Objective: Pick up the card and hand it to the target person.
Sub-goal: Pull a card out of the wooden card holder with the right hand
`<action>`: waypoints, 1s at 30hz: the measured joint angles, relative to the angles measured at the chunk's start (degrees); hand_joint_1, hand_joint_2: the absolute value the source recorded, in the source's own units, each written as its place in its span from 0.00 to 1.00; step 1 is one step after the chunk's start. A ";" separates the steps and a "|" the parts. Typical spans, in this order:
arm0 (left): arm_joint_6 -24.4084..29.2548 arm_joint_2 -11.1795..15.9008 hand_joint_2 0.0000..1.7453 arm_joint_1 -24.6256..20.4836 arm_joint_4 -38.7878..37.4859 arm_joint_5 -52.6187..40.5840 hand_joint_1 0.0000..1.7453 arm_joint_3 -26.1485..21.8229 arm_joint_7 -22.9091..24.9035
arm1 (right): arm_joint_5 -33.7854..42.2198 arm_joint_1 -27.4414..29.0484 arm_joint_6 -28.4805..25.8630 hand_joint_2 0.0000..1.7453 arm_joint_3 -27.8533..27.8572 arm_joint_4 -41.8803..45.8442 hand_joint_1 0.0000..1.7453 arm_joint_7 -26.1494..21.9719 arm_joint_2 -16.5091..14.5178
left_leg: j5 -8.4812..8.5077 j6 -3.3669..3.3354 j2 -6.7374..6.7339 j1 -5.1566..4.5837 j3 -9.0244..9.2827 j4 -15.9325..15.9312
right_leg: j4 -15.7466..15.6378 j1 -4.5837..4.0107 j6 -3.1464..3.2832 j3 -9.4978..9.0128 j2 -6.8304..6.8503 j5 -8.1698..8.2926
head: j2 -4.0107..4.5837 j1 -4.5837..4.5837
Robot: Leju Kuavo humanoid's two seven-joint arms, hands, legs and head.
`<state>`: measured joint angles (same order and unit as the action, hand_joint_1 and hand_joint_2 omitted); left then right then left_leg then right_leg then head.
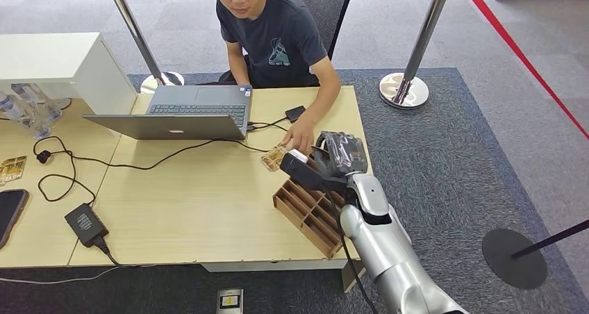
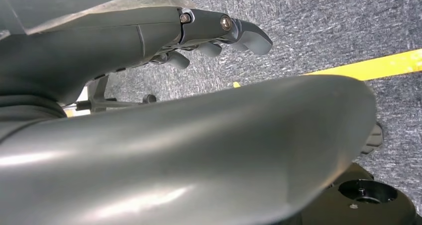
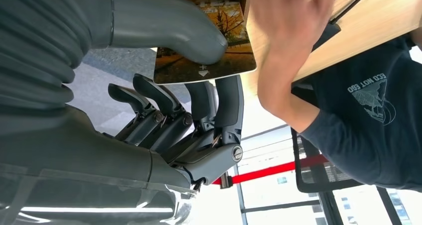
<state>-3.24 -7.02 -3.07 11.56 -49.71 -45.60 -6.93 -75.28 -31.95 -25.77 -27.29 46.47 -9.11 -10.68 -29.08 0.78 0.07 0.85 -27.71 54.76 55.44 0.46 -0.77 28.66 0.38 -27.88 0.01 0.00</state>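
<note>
Handover live | my right robot hand [image 3: 164, 80] pinches the glossy autumn-photo card [image 3: 209, 46] between thumb and fingers above the light wooden desk [image 1: 194, 203] | person's hand [image 1: 300, 135] reaching in | risk: late release tugs or bends it, early release drops it | left robot hand [image 2: 209, 33] hangs open, holding nothing

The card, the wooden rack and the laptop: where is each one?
card [image 3: 219, 51], right wrist view, on its picture face.
wooden rack [image 1: 305, 213], head view, on its slotted top.
laptop [image 1: 198, 110], head view, on its keyboard.
</note>
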 joint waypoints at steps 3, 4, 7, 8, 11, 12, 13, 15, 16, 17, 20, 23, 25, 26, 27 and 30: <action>0.00 0.00 0.00 0.00 0.00 -0.17 0.00 -0.04 0.00 | 0.31 0.06 1.08 1.00 -0.33 1.05 1.00 -0.45 0.15 | 0.00 0.00 0.00 0.00 0.00 0.00 | 0.00 0.00 0.00 0.00 0.00 0.00 | 0.00 0.00; -0.01 0.00 0.00 -0.01 0.00 -0.22 0.00 -0.05 0.00 | 0.48 0.14 1.47 1.00 -0.46 1.58 1.00 -0.69 0.24 | 0.00 0.00 0.00 0.00 0.00 0.00 | 0.00 0.00 0.00 0.00 0.00 0.00 | -0.01 0.00; -0.01 0.00 0.00 0.00 0.00 -0.33 0.00 -0.08 0.00 | 0.84 0.63 2.55 1.00 -0.91 3.77 1.00 -1.30 0.67 | 0.00 0.00 0.00 0.00 0.00 0.00 | 0.00 0.00 0.00 0.01 0.00 0.00 | 0.00 0.00; 0.00 0.00 0.00 0.00 0.00 -0.37 0.00 -0.09 -0.01 | 0.90 0.87 2.91 1.00 -1.09 4.66 1.00 -1.40 0.89 | 0.00 0.00 0.00 0.00 0.00 0.00 | 0.00 0.00 0.00 0.01 0.00 0.00 | 0.00 0.00; 0.01 0.00 0.00 0.00 0.00 -0.45 0.00 -0.20 -0.08 | 1.13 1.63 4.41 1.00 -1.52 8.04 1.00 -1.51 1.78 | 0.00 0.00 0.00 0.00 0.00 0.00 | 0.00 0.00 0.00 0.01 0.00 0.00 | 0.01 0.00; 0.01 -0.01 0.00 0.00 0.00 -0.45 0.00 -0.29 -0.09 | 1.21 1.87 5.04 1.00 -1.69 9.37 1.00 -1.49 2.15 | 0.00 0.00 0.00 0.00 0.00 0.00 | 0.00 0.00 0.00 0.01 0.00 0.00 | 0.01 0.00; 0.00 -0.01 0.00 0.00 0.00 -0.45 0.00 -0.40 -0.11 | 1.30 2.10 5.63 1.00 -1.91 10.71 1.00 -1.44 2.54 | 0.00 0.00 0.00 0.00 -0.01 0.00 | 0.00 0.00 0.00 0.02 0.00 0.00 | 0.01 0.00; 0.00 -0.03 0.00 0.00 0.00 -0.45 0.00 -0.69 -0.17 | 1.40 2.53 6.64 1.00 -2.40 13.56 1.00 -1.37 3.37 | 0.00 0.00 0.00 0.00 -0.01 0.00 | 0.00 0.00 0.00 0.02 0.00 0.00 | 0.01 0.00; 0.00 -0.04 0.00 0.00 0.00 -0.45 0.00 -0.84 -0.21 | 1.43 2.73 6.98 1.00 -2.63 15.03 1.00 -1.37 3.79 | 0.00 0.00 0.00 0.00 -0.01 0.00 | 0.00 0.00 0.00 0.02 0.00 0.00 | 0.01 0.00; 0.01 -0.05 0.00 0.00 0.00 -0.45 0.00 -0.99 -0.25 | 1.43 2.87 7.28 1.00 -2.87 16.51 1.00 -1.39 4.20 | 0.00 0.00 0.00 0.00 -0.01 0.00 | 0.00 0.00 0.00 0.02 0.00 0.00 | 0.01 0.00; 0.01 -0.07 0.00 0.00 0.00 -0.45 0.00 -1.33 -0.32 | 1.34 3.02 7.72 1.00 -3.66 20.20 1.00 -1.55 5.26 | 0.00 0.00 0.00 0.00 -0.01 0.00 | 0.00 0.00 0.00 0.02 0.00 0.00 | 0.00 0.00; 0.00 -0.09 0.00 -0.01 0.00 -0.36 0.00 -1.58 -0.39 | 1.40 2.96 7.86 1.00 -4.45 22.87 1.00 -1.94 5.94 | 0.00 0.00 0.00 0.00 -0.01 0.00 | 0.00 0.00 0.00 0.01 0.00 0.00 | 0.01 0.00; 0.00 -0.10 0.00 -0.02 0.01 -0.13 0.00 -1.85 -0.41 | 1.69 2.79 8.04 1.00 -4.99 24.20 1.00 -2.27 6.15 | 0.00 0.00 0.00 0.00 -0.01 0.00 | 0.00 0.00 0.00 0.01 0.00 0.00 | 0.01 0.00; 0.04 -0.11 0.00 -0.04 0.01 0.01 0.00 -2.07 -0.37 | 1.93 2.63 8.18 1.00 -5.31 24.73 1.00 -2.41 6.20 | 0.00 0.00 0.00 0.00 -0.01 0.00 | 0.00 0.00 0.00 0.01 0.00 0.00 | 0.01 0.00; 0.09 -0.13 0.00 -0.06 0.01 0.17 0.00 -2.31 -0.27 | 2.21 2.39 8.30 1.00 -5.62 25.19 1.00 -2.56 6.23 | 0.00 0.00 0.00 0.00 -0.01 0.00 | 0.01 0.00 0.00 0.01 0.00 0.00 | 0.00 0.00; 0.35 -0.19 0.00 -0.13 0.01 0.56 0.00 -3.01 0.29 | 3.08 1.27 8.52 1.00 -6.58 26.32 1.00 -2.97 6.10 | 0.01 0.01 0.00 0.00 -0.01 0.00 | 0.02 0.00 0.00 0.01 0.00 0.00 | 0.00 -0.01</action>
<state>-2.89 -7.21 -3.20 11.57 -49.16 -48.61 -6.64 -72.20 -30.68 -17.25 -33.88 72.79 -12.09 -4.57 -29.07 0.78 0.07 0.85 -27.72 54.76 55.45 0.46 -0.77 28.66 0.38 -27.88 0.01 -0.01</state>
